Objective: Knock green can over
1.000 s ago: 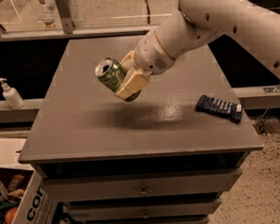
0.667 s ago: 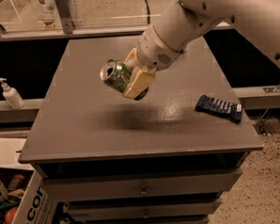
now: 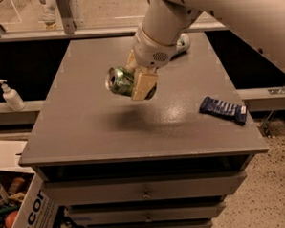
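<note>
Since the frame 0.7 s back, my arm has swung to a steeper angle and now comes down from the top edge, while the can has hardly shifted. I have the gripper (image 3: 131, 84) above the middle of the grey table (image 3: 86, 133), slightly toward the far side, and its tan fingers (image 3: 144, 85) are clamped around the green can (image 3: 119, 81). That can is held clear of the surface and lies on its side, with its silver top end facing left and toward the camera. Its shadow (image 3: 128, 119) falls on the tabletop just below. Behind the wrist I can see 1 pale object (image 3: 183, 41) lying on the table, partly hidden by the arm, so I cannot tell what it is. A dark blue packet (image 3: 223, 110) lies flat near the right edge, well apart from the can. On the ledge to the left stands a pump bottle (image 3: 10, 96), and 1 cardboard box (image 3: 30, 215) sits on the floor at lower left.
</note>
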`<state>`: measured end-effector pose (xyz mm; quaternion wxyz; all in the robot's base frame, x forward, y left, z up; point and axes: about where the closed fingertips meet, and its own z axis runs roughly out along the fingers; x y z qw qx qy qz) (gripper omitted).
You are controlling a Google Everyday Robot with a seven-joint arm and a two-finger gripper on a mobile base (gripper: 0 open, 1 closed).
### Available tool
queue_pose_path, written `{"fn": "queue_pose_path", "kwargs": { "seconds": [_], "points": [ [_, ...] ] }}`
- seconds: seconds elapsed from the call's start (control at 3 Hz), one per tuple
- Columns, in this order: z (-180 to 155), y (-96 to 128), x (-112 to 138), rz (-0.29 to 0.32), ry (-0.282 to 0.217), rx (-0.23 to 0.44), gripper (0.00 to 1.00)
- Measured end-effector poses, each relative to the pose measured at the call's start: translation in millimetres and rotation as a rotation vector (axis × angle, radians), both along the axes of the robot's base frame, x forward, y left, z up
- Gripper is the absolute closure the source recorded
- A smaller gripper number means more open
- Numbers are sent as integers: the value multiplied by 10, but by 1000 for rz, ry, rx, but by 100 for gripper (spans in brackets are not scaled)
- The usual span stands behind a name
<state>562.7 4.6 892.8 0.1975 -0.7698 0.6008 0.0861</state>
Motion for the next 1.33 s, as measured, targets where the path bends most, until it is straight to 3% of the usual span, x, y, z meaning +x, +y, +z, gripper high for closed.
{"fn": "queue_pose_path", "kwargs": {
  "seconds": [0.67,1.33],
  "points": [
    [-168,4,156,4,-78,-233,100],
    [-441,-18,164,73,-106,-415,100]
  ]
}}
